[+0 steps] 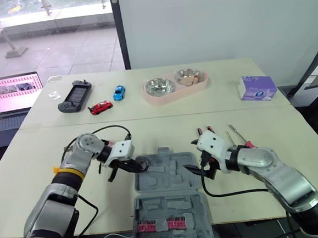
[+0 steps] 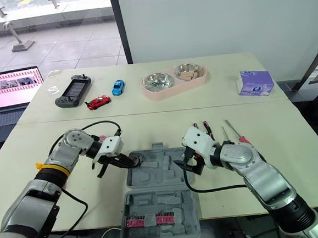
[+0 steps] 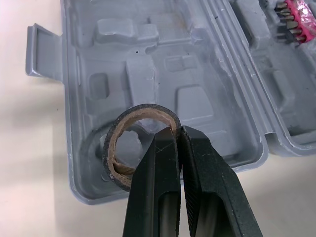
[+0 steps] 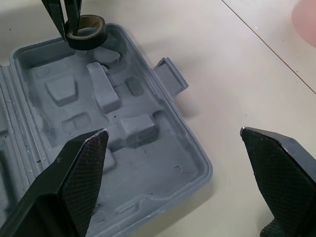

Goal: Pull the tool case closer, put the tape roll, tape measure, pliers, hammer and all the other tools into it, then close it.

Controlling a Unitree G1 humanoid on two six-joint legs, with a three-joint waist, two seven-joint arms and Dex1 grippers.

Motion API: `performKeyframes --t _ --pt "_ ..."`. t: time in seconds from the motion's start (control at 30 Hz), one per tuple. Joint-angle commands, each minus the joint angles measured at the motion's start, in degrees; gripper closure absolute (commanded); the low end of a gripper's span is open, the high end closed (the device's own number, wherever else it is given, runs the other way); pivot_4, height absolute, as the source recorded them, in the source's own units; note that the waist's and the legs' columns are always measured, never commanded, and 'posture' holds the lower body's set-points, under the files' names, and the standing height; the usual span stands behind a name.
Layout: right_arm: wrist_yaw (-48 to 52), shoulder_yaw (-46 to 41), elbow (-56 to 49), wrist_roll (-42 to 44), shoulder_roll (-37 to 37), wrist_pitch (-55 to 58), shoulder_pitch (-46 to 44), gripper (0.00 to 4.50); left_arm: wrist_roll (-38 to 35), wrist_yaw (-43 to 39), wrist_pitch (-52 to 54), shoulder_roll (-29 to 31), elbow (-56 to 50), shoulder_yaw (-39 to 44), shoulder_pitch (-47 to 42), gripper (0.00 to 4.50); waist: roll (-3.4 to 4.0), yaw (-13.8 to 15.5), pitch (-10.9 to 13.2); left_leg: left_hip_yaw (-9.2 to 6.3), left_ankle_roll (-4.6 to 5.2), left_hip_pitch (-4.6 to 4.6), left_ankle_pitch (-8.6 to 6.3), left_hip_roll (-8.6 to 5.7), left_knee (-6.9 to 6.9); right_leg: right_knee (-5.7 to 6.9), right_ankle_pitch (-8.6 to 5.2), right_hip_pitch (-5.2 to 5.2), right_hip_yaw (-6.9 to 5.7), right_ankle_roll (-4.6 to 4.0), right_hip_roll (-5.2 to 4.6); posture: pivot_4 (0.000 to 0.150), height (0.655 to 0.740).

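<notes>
Tape roll (image 3: 143, 109) stowing, by the look of it the first of the packing steps. Hangs pinched by its wall in the left gripper (image 3: 178, 129), fingers all but shut with only the ring's thickness between them. Sits roughly flat just over the round recess at the left end of the tool case (image 1: 172, 176), in the half farther from the robot; cannot tell whether touching the plastic yet. Looks like a narrow black ring on a brown cardboard core, probably light and easy to place.

Tool case: lies open and flat on the table (image 1: 41, 161), near its front edge and between the two arms, so seems pulled close enough. Shows empty moulded pockets in the far half and a row of pink bits (image 1: 161, 225) in the near half.

Next, most likely: lower the ring into the round recess, then spread the fingers and lift straight out. Calls for care, since a ring set on edge may roll away or stand proud of its pocket and block the lid.

Right gripper (image 4: 173, 132): spread wide, holding nothing, poised over the right end of the far half. Red-handled tools (image 2: 206, 127): on the table just beyond the right arm, not yet packed. Closing of the lid a long way off.
</notes>
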Motion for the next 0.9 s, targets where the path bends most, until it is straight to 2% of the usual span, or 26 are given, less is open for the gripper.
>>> performKeyframes --t 0.03,0.17,0.27,0.43,0.67,0.9 --pt "0.0 -1.9 -3.1 0.3 -0.1 -0.5 -0.5 0.00 0.7 1.2 -1.5 0.4 0.2 0.2 0.0 4.48 0.00 0.0 0.0 0.00 0.00 0.00 0.00 0.00 0.00 0.00 0.00 0.00 0.00 0.00 0.00 0.150 0.7360" --pt "0.0 -1.8 -3.1 0.4 0.0 -0.5 -0.5 0.00 -0.1 2.0 -1.4 0.1 0.6 1.0 -0.8 4.48 0.00 0.0 0.0 0.00 0.00 0.00 0.00 0.00 0.01 0.02 0.00 0.00 0.00 0.00 0.00 0.150 0.7360" --pt "0.0 -1.8 -3.2 0.4 0.0 -0.5 -0.5 0.00 -0.1 2.9 -1.6 0.1 1.3 1.3 -1.8 3.41 0.00 0.0 0.0 0.00 0.00 0.01 0.00 0.00 0.01 0.05 0.00 0.00 0.00 0.00 0.00 0.150 0.7360" --pt "0.0 -2.0 -3.3 0.7 0.1 -0.4 -0.4 0.00 -0.9 2.1 -1.0 0.6 0.6 1.5 -2.2 0.94 0.00 0.0 0.0 0.00 0.00 0.01 0.00 0.00 0.03 0.10 0.00 -0.01 0.00 0.00 0.00 0.150 0.7360" --pt "0.1 -2.7 -3.5 1.0 -0.1 -0.4 -0.1 0.00 -3.4 0.3 1.9 1.8 -3.2 2.9 -1.9 0.94 0.00 0.0 0.0 0.00 0.00 0.00 0.00 0.00 0.04 0.15 0.00 -0.04 0.00 0.00 -0.01 0.150 0.7360" --pt "0.0 -3.0 -3.8 0.9 0.1 -0.1 0.2 0.00 -6.0 3.3 7.6 1.6 -4.4 6.4 -0.4 0.94 0.00 -0.1 0.0 0.00 0.00 0.00 0.00 0.00 0.06 0.21 0.00 -0.06 0.01 0.00 0.00 0.150 0.7360"
